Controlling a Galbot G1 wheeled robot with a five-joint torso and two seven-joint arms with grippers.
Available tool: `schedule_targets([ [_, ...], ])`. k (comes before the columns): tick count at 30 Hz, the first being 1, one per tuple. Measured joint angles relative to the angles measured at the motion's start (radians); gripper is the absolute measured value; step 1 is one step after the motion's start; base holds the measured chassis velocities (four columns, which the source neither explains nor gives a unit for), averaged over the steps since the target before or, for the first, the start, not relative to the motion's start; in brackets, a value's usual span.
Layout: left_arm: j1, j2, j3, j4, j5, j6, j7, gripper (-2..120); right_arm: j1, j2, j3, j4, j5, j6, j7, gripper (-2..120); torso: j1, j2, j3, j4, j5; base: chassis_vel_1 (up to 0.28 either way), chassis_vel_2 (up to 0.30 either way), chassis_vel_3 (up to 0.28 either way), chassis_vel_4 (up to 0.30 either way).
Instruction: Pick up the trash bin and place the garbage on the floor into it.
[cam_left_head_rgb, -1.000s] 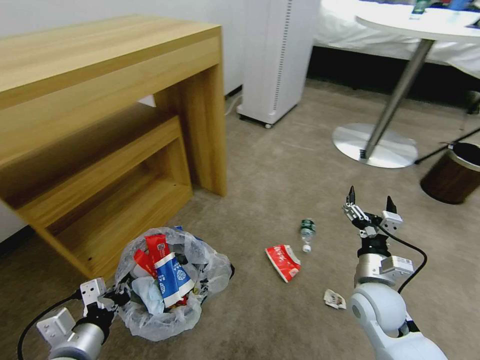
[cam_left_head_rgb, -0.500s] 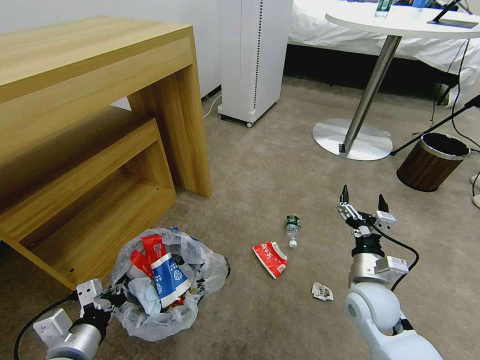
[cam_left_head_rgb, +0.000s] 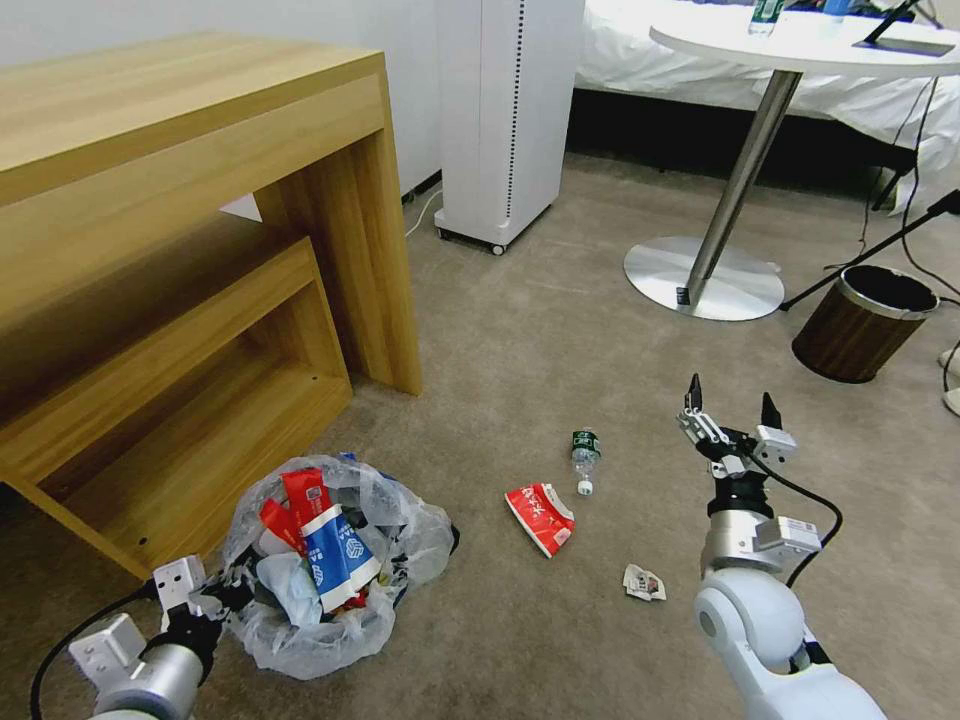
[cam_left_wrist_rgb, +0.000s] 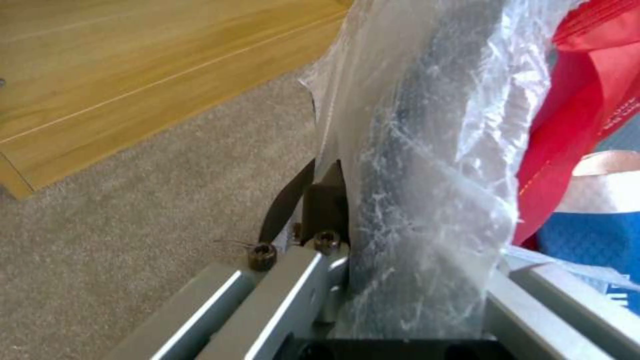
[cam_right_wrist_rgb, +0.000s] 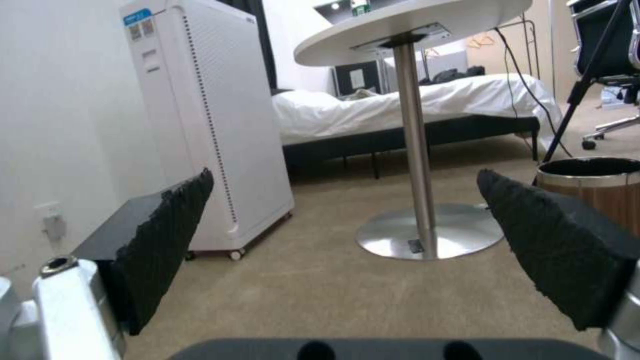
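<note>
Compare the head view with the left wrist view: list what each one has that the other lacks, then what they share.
Head view only: the open right gripper, the red wrapper, the clear bottle, a small scrap and the brown bin.
Left wrist view only: the close-up of the left gripper clamped on the bag-lined rim.
Shared: the left gripper, the trash bin, the wooden desk and the floor.

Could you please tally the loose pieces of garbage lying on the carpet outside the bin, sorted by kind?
Clear bottle with green label: 1
Red wrapper: 1
Small crumpled white wrapper: 1
Total on the floor: 3
</note>
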Motion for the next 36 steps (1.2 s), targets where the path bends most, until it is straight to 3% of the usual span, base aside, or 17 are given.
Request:
schedule_targets([
  [21,0.0,0.004,0.0,0.006,-0.004,-0.003,0.002,0,-0.008,0.006,-0.01,0.002,-0.004,0.004,-0.011,100,0.0,0.0,0.0,-0.0001,0.0,-0.1,0.105,0.106,-0.103],
  [25,-0.002,0.004,0.001,0.006,-0.004,-0.003,0.002,0,-0.013,-0.03,-0.037,0.036,0.072,-0.109,0.05,100,0.0,0.0,0.0,0.0,0.0001,-0.019,0.01,0.013,-0.015],
  [27,-0.002,0.005,0.001,0.006,-0.004,-0.003,0.002,0,0.001,-0.093,-0.084,0.054,0.182,-0.263,0.121,100,0.0,0.0,0.0,-0.0001,-0.0002,0.0,0.0,0.0,0.0],
  [28,-0.002,0.005,0.001,0.006,-0.004,-0.003,0.002,0,0.001,-0.093,-0.084,0.054,0.182,-0.263,0.121,100,0.0,0.0,0.0,-0.0001,-0.0002,0.0,0.0,0.0,0.0],
  [31,-0.002,0.004,0.0,0.003,-0.003,-0.005,0.002,0,0.08,-0.192,-0.207,0.013,0.384,-0.427,0.194,100,0.0,0.0,0.0,-0.0002,0.0002,0.0,0.0,0.0,0.0],
  [33,-0.002,0.003,0.0,0.002,-0.003,-0.006,0.002,0,0.107,-0.214,-0.247,0.001,0.443,-0.459,0.213,100,0.0,0.0,0.0,0.0,0.0002,0.0,0.0,0.0,0.0],
  [36,-0.001,-0.006,0.0,-0.001,0.001,-0.01,0.002,0,0.183,-0.264,-0.336,-0.022,0.589,-0.588,0.254,100,0.0,0.0,0.0,0.0001,-0.0002,0.0,0.0,0.0,0.0],
])
